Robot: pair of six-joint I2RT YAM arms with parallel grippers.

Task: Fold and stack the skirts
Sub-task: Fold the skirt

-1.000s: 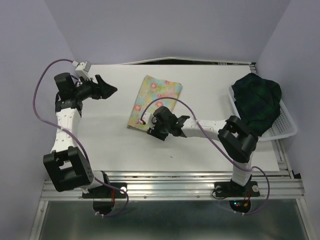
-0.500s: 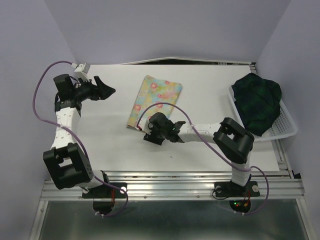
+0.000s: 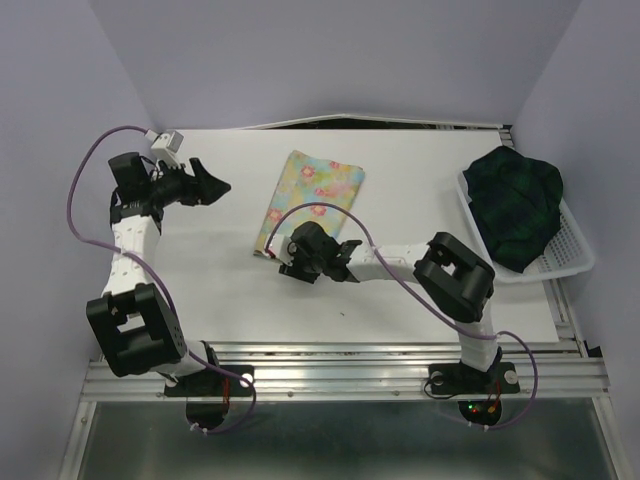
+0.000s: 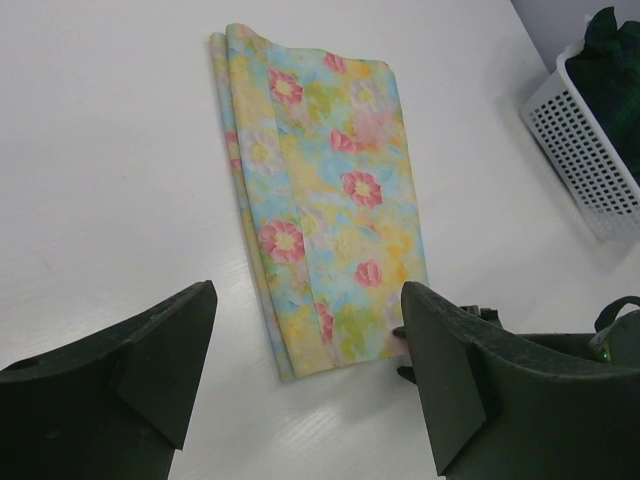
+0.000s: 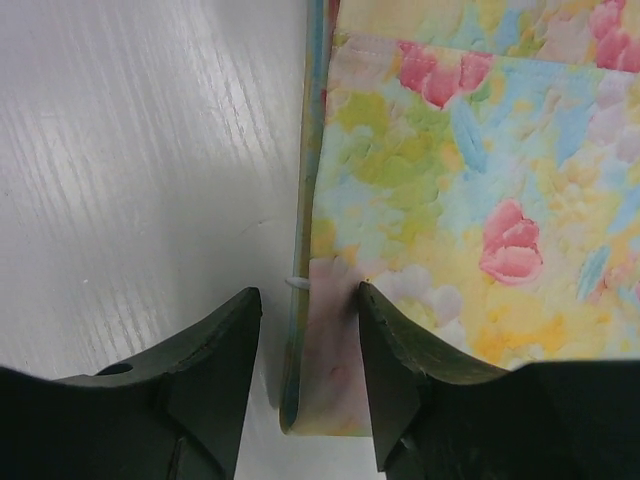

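The pale yellow flowered skirt (image 3: 312, 195) lies folded in a long strip mid-table, also seen in the left wrist view (image 4: 320, 210). My right gripper (image 3: 283, 261) is low at its near-left corner. Its jaws stand part open astride the folded edge (image 5: 310, 295): the right finger (image 5: 400, 340) rests on the cloth (image 5: 480, 180), the left finger stands just off it. My left gripper (image 3: 215, 181) hovers open and empty at the far left, aimed at the skirt (image 4: 308, 300). The dark plaid skirt (image 3: 518, 205) is heaped in the basket.
The white mesh basket (image 3: 570, 255) sits at the table's right edge, its wall visible in the left wrist view (image 4: 585, 160). Purple cables loop off both arms. Walls close in the left, back and right.
My right gripper has slid left along the skirt's near edge to its corner, and its jaws have narrowed around the fold. The left arm has barely shifted.
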